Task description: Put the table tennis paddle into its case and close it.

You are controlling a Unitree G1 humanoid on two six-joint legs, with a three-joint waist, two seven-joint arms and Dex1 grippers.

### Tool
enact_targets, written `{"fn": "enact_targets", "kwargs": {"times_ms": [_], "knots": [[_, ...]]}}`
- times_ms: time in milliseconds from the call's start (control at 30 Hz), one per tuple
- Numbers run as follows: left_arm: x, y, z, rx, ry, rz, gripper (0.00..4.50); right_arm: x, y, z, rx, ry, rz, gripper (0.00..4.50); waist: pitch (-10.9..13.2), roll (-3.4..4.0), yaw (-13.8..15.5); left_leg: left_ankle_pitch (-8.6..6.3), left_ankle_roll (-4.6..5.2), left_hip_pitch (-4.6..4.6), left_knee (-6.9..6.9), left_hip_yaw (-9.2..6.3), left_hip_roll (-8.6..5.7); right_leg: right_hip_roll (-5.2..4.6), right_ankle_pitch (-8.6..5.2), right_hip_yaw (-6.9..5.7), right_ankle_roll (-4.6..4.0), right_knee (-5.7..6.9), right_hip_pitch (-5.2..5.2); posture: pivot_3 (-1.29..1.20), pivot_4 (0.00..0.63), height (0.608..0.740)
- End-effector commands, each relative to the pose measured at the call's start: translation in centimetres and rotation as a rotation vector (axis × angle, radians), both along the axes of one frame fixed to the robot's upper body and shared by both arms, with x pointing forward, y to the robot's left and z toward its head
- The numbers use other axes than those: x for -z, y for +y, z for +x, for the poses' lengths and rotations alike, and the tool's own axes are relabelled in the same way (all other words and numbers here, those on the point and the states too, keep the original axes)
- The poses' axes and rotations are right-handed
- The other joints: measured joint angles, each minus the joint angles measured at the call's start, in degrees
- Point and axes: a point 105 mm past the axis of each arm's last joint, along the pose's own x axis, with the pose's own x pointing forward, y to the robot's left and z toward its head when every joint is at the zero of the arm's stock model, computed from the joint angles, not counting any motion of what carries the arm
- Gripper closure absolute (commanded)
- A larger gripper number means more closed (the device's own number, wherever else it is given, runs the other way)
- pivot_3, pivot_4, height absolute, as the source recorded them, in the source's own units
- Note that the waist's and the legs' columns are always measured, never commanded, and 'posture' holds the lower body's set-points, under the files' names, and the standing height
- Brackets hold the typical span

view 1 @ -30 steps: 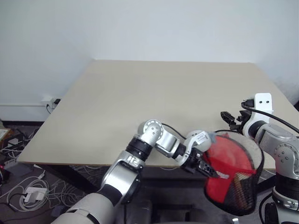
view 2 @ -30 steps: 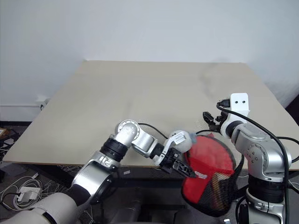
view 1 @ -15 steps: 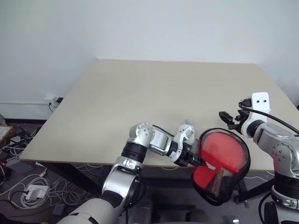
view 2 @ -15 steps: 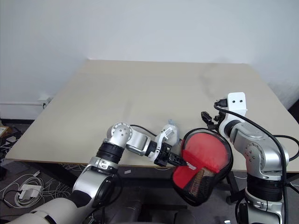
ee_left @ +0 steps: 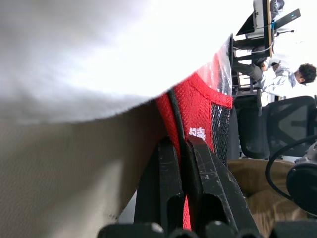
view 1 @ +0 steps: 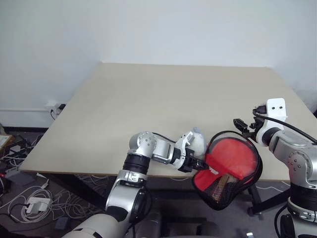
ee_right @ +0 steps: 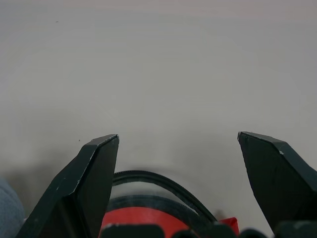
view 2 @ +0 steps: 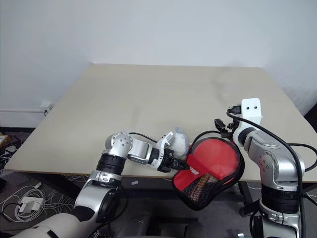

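The case (view 1: 229, 166) hangs over the near edge of the worktop (view 1: 163, 106), at about 5 o'clock in the head views. Its red lining faces up and its black mesh patch sags below the edge. The left gripper (view 1: 199, 165) is clenched on the black rim of the case at the case's 9 o'clock side; the left wrist view shows both fingers (ee_left: 210, 183) pinching the red fabric just below a small white logo. The right gripper (ee_right: 178, 148) is released, its jaws standing wide, and hovers just beyond the case's 2 o'clock edge without touching it. The left forearm lies low along the worktop edge and points right; the right forearm angles forward and slightly down. The paddle cannot be made out, so whether it sits inside cannot be told. The step in hand appears to be positioning the case. The next move likely calls for the right gripper to take the opposite rim.
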Motion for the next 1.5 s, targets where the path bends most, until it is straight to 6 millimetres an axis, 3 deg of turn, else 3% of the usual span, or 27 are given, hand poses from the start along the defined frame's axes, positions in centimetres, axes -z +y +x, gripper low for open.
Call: {"fn": "enact_targets", "kwargs": {"times_ms": [33,133,300,600,867,1033,1133,1233,1433,1500], "knots": [[-1.6,-0.2,0.3,0.008,-0.059,-0.051,4.44,-1.3,-0.2,0.2,0.003,-0.056,-0.023,0.32,0.0,0.0,0.0,0.0,0.0,0.0,0.0,0.0,0.0,0.0,0.0,0.0,0.0,0.0,0.0,0.0,0.0,0.715],[-1.6,-0.1,0.1,0.013,-0.065,-0.05,3.8,-1.3,-0.3,0.2,0.006,-0.058,-0.026,0.32,0.0,0.0,0.0,0.0,0.0,0.0,0.0,0.0,-0.01,0.0,0.0,0.0,0.0,0.0,0.0,0.0,0.0,0.715],[-1.6,0.5,0.1,0.02,-0.059,-0.058,2.16,-1.2,-0.4,0.2,0.007,-0.058,-0.025,0.32,0.0,0.0,0.05,0.01,0.0,0.0,0.01,0.0,-0.01,0.0,0.0,-0.01,0.0,0.01,0.01,0.0,0.0,0.715],[-2.1,2.3,0.3,0.02,-0.113,-0.064,2.16,-1.0,-0.3,0.2,0.009,-0.05,-0.006,0.32,0.0,0.0,0.04,0.01,-0.01,0.0,0.01,0.0,-0.03,0.01,0.0,-0.01,0.0,0.01,0.01,0.0,0.0,0.715],[-4.8,4.8,0.5,0.043,-0.245,-0.164,2.16,-1.8,-0.1,-0.8,-0.064,-0.019,0.07,0.32,-0.01,0.01,-0.03,0.01,-0.03,0.0,0.0,0.01,-0.02,0.03,0.0,-0.01,0.0,0.02,0.01,0.0,0.0,0.715],[-5.8,6.5,2.6,-0.015,-0.373,-0.159,2.16,-1.3,1.2,-3.1,-0.198,0.045,0.059,0.32,0.0,0.01,0.07,0.01,-0.03,0.0,0.0,-0.01,0.0,0.01,0.0,-0.05,0.0,-0.01,0.02,0.0,0.0,0.715],[-6.4,7.0,5.2,-0.073,-0.475,-0.112,2.16,-0.1,2.1,-4.3,-0.246,0.095,0.039,0.32,0.01,-0.04,0.18,0.01,-0.03,0.01,0.01,-0.03,-0.02,0.02,0.0,-0.08,0.0,-0.01,0.04,0.0,0.0,0.715],[-7.2,7.0,7.0,-0.099,-0.528,-0.109,2.11,1.2,2.6,-4.9,-0.263,0.134,0.015,0.92,0.04,-0.08,0.11,0.0,-0.01,0.0,0.01,-0.03,-0.09,0.01,0.0,-0.08,0.0,-0.02,0.04,0.0,0.0,0.715],[-7.7,5.6,8.8,-0.071,-0.602,-0.099,2.11,4.3,2.0,-4.8,-0.191,0.229,-0.002,3.02,0.07,-0.14,0.1,0.04,0.08,0.0,0.01,-0.02,-0.09,0.01,0.0,-0.07,0.0,-0.01,0.03,0.0,0.0,0.715],[-7.8,4.9,8.7,-0.035,-0.598,-0.117,2.11,5.2,1.7,-4.7,-0.163,0.255,-0.003,3.02,0.1,-0.19,0.09,0.11,0.2,0.0,0.01,-0.02,-0.06,0.02,0.0,-0.06,0.0,-0.01,0.02,0.0,0.0,0.715]]}}
